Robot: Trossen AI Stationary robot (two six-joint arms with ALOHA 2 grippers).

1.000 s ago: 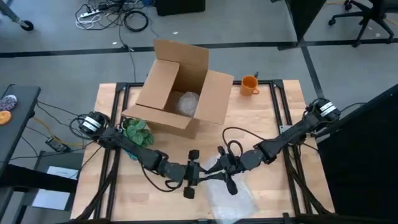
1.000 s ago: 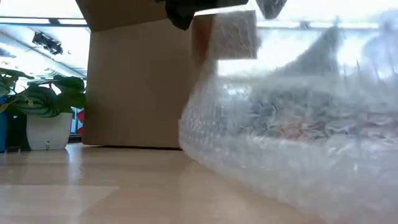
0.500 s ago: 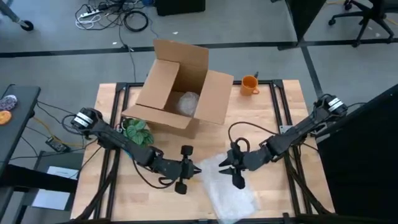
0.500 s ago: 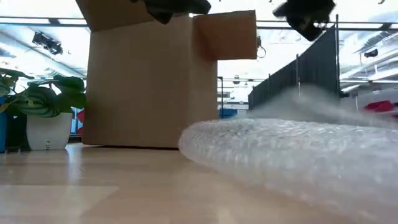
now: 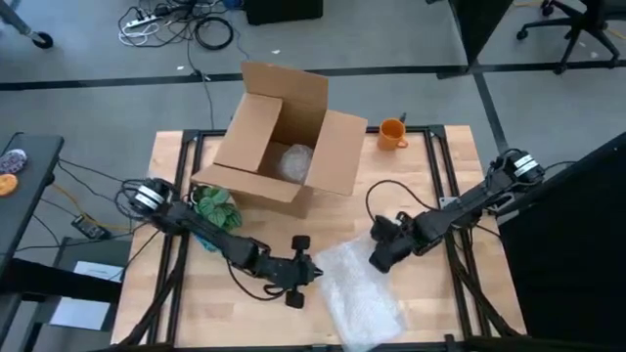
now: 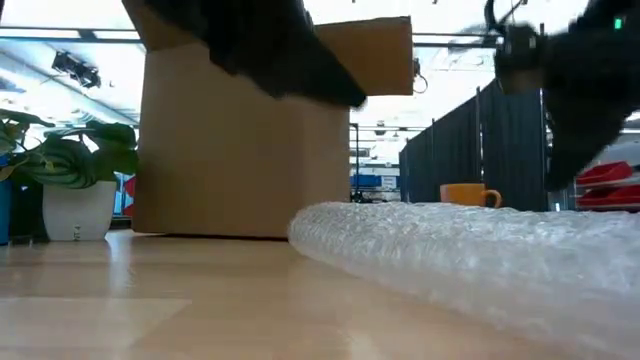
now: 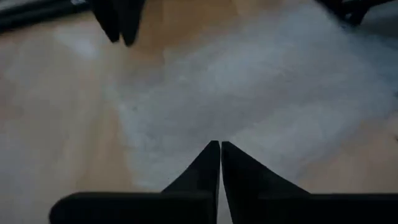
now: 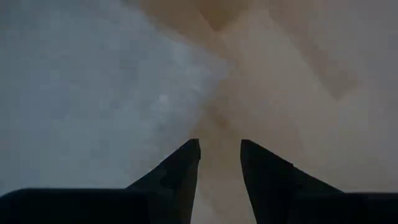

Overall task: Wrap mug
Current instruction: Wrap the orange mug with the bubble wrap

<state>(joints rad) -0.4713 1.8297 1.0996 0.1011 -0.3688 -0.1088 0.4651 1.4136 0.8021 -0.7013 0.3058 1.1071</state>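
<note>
Left hand (image 5: 311,272) pinched shut on nothing, at the left edge of the clear bubble-wrap sheet (image 5: 360,289) flat on the wooden desk (image 5: 196,313). Right hand (image 5: 377,262) slightly parted, empty, at its right edge. Orange ceramic mug (image 5: 391,133) far back beside the brown cardboard box (image 5: 284,147), nearer the right arm.

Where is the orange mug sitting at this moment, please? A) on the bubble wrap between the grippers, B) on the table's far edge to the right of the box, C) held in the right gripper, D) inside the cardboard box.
B: the high view shows the orange mug standing alone on the table beside the cardboard box, well away from the bubble wrap and both grippers.
</note>
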